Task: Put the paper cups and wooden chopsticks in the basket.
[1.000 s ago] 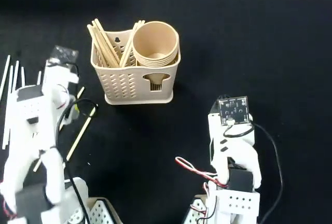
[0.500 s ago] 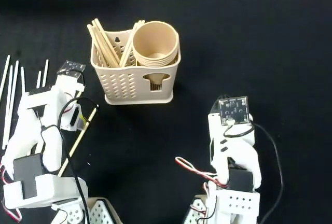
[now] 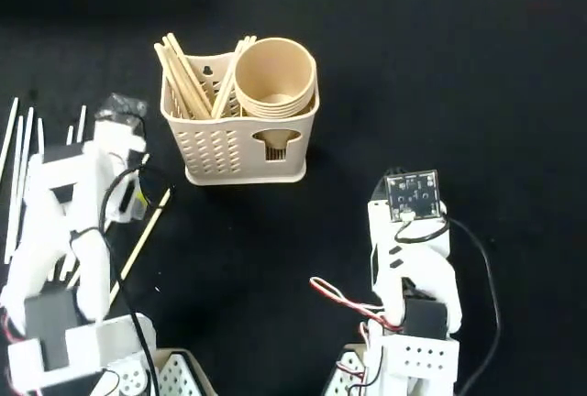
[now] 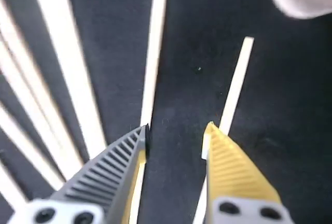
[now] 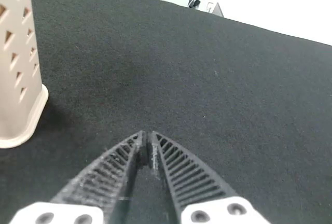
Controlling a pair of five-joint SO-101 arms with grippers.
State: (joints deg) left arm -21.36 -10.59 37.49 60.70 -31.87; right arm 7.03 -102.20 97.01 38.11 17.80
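Stacked paper cups (image 3: 275,75) upright in right compartment of basket (image 3: 240,153). Bundle of wooden chopsticks (image 3: 188,80) leaning in left compartment. Basket on black bench (image 3: 440,84), toward far side. Loose chopsticks (image 3: 16,167) on bench well left of basket; single chopstick (image 3: 147,231) lying diagonally beside left arm. Left claw (image 4: 176,133) low over bench, parted, nothing held; one chopstick (image 4: 155,53) at grey finger tip, another (image 4: 236,84) at yellow finger tip. Right claw (image 5: 146,143) closed on nothing, near basket's corner.
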